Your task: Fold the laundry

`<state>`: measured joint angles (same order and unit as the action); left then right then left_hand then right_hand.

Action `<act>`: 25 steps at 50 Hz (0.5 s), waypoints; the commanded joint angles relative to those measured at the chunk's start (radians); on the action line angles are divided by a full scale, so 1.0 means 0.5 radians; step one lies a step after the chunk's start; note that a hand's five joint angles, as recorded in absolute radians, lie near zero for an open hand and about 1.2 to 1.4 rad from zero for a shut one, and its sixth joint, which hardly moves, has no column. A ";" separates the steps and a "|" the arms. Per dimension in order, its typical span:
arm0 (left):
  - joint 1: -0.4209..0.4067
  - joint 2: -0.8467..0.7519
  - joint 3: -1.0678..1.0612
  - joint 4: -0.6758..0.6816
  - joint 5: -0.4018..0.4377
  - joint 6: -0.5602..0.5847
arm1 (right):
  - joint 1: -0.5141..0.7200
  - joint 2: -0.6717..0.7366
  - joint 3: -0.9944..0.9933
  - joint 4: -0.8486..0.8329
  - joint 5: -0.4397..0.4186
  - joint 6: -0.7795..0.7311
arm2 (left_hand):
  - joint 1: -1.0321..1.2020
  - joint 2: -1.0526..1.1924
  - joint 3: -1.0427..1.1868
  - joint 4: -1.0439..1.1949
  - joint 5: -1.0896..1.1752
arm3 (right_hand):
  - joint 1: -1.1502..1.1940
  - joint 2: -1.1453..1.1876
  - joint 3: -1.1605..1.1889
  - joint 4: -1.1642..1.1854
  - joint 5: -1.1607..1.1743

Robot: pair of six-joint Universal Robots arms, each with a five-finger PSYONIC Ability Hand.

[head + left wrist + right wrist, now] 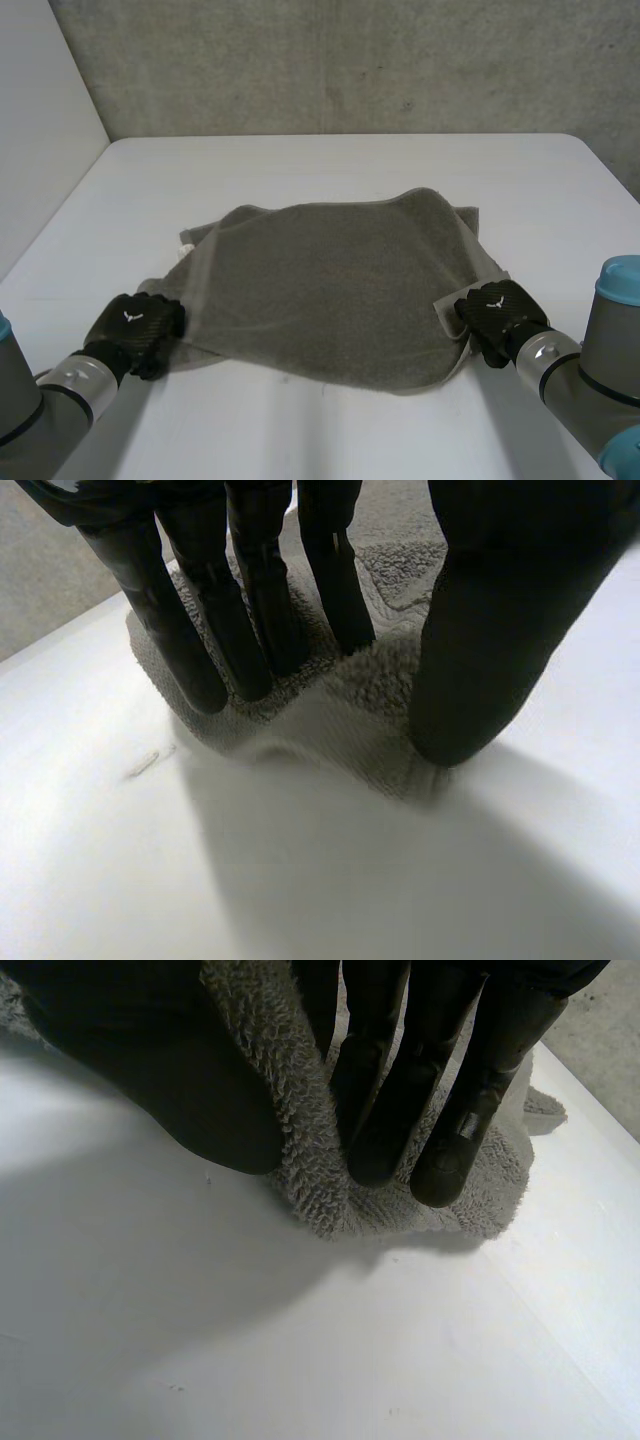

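Left hand (140,330) low, pinching towel (330,290) left corner, right hand (497,318) pinching right edge

Grey-brown towel (330,290) of terry cloth: the pile is looped, fuzzy and matt, with a flatter woven hem along the edges. The white table (330,165) has a smooth top with a soft, low sheen. The left hand (140,325) and right hand (497,312) are black, smooth and faintly glossy, like hard plastic. The arms (610,365) are matt grey with smooth light-blue caps (622,274). The grey wall (350,65) looks like rough, pitted concrete.
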<state>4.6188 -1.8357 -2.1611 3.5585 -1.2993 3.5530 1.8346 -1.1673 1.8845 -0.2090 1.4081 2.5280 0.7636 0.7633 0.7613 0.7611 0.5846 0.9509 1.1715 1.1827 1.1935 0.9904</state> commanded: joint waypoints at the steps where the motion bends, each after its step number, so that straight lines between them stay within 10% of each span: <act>1: 0.000 0.002 0.018 0.013 0.000 -0.001 | 0.000 0.000 0.001 0.001 0.000 0.000 | 0.432 0.433 0.437 0.437 0.441 | 0.891 0.450 0.427 0.406 0.463; 25: -0.068 0.208 0.027 0.013 0.003 -0.007 | 0.012 -0.064 -0.023 0.022 0.012 -0.003 | 1.265 1.266 1.270 1.270 1.274 | 0.891 0.450 0.427 0.406 0.463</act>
<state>4.5852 -1.7712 -2.1467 3.5658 -1.2990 3.5517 1.8420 -1.1832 1.8778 -0.2046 1.4099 2.5279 1.1455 1.2003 1.1936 1.1997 1.0043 0.9509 1.1715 1.1827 1.1935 0.9905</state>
